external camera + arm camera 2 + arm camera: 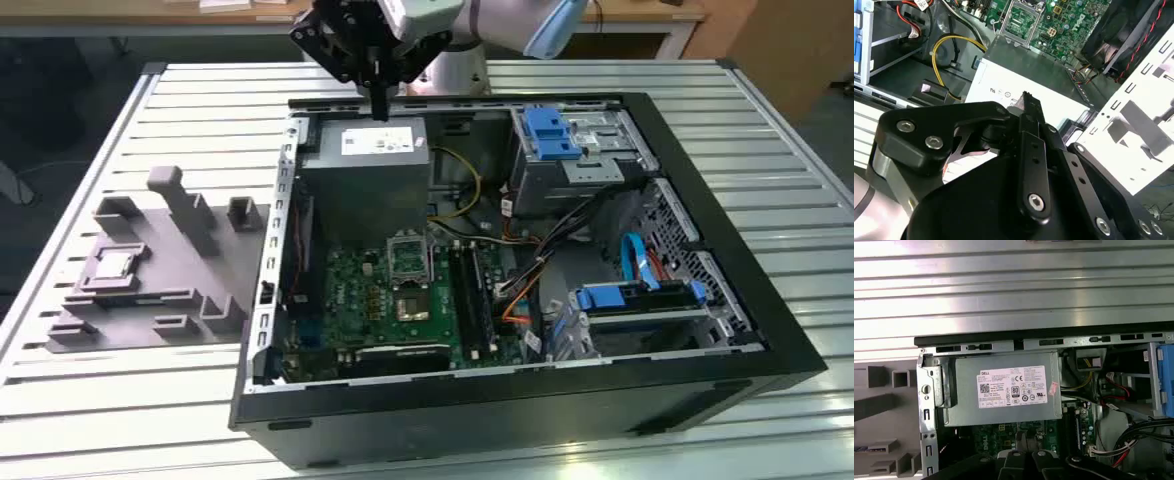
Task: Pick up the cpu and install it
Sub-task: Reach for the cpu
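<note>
The cpu (114, 266) lies on a grey tray (174, 275), at eight o'clock from the claw (382, 112) in the exterior view, well apart, the computer case wall (283, 210) between them. The claw, pinched shut and empty, hangs above a grey box (363, 180).

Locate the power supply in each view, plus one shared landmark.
Exterior view: power supply in the case's far corner, toward the exterior view's left.
Second wrist view: power supply just short of the motherboard, label nearer the camera.
First wrist view: power supply against the case wall.
Landmark: green motherboard beside it throughout.
</note>
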